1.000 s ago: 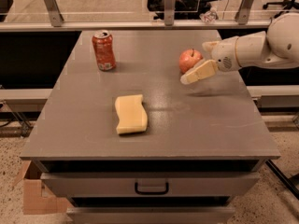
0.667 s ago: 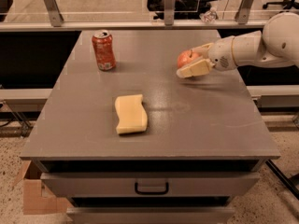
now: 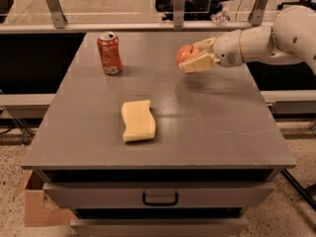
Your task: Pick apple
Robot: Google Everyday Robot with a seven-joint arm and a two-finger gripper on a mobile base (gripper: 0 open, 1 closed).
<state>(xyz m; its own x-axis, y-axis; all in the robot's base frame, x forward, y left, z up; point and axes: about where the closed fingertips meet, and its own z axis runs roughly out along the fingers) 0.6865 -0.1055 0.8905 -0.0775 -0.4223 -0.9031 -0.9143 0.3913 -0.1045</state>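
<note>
Pincer [image 3: 193,57] is clamped on the apple [image 3: 184,55], one finger on the far side and one on the near side. The apple sits at the pincer's tip, on the side away from the wrist. A shadow on the worktop [image 3: 222,127] right below suggests the apple is already off the surface, but by how much can't be told.

Step in hand: lift and secure.
- Keep the squeeze steady. The apple is round and smooth and could roll out between the two fingers if the grip slackens.
- Raise straight up with no wrist twist.
- No sideways swing toward the soda can [image 3: 109,53], which is well off past the pincer's tip.
- The yellow sponge [image 3: 138,120] lies lower and nearer the front edge, well apart from the pincer and not in the way.

Versus earlier frames:
- A second ago the apple looked to be resting on the worktop, with the near finger sticking out loose in front of it.
- Now the fingers have wrapped it.
- Pincer and apple together have shifted a bit toward the can's side and slightly higher in the frame.
- Can and sponge haven't moved.
</note>
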